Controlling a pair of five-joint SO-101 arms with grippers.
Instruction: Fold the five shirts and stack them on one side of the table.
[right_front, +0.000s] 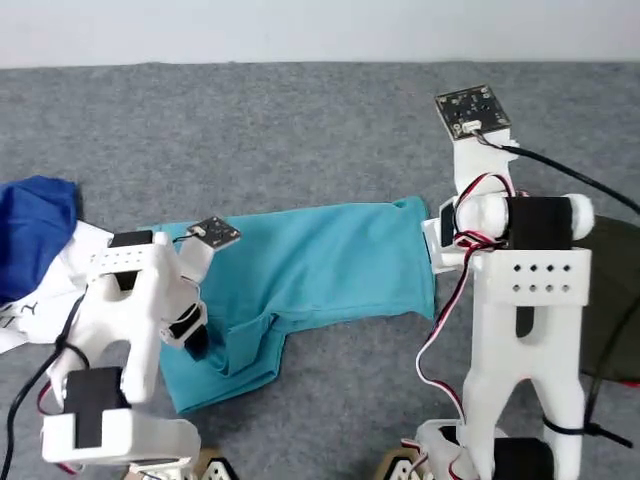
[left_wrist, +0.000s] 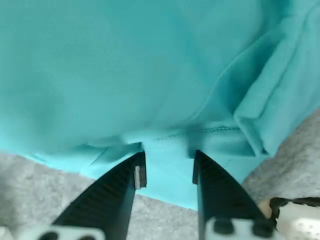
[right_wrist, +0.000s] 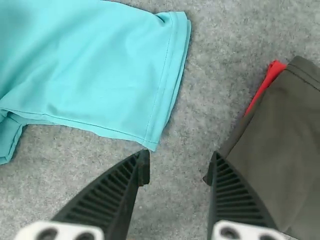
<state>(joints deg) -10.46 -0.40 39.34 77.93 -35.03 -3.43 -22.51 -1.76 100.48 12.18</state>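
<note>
A teal shirt (right_front: 310, 270) lies partly folded across the middle of the grey table, its near left part bunched into creases. My left gripper (left_wrist: 169, 167) stands open over the shirt's rumpled near edge (left_wrist: 165, 100), and its fingers straddle the cloth. The left arm (right_front: 140, 310) sits at the shirt's left end. My right gripper (right_wrist: 177, 167) is open above bare carpet just off the teal shirt's corner (right_wrist: 100, 75), between it and a dark olive shirt (right_wrist: 280, 150). A red shirt (right_wrist: 265, 82) peeks out from under the olive one.
A blue shirt (right_front: 35, 225) and a white shirt (right_front: 40, 290) lie in a heap at the left edge. The dark olive shirt (right_front: 615, 300) lies at the right edge behind the right arm (right_front: 520, 300). Grey felt (right_front: 300, 130) covers the whole table.
</note>
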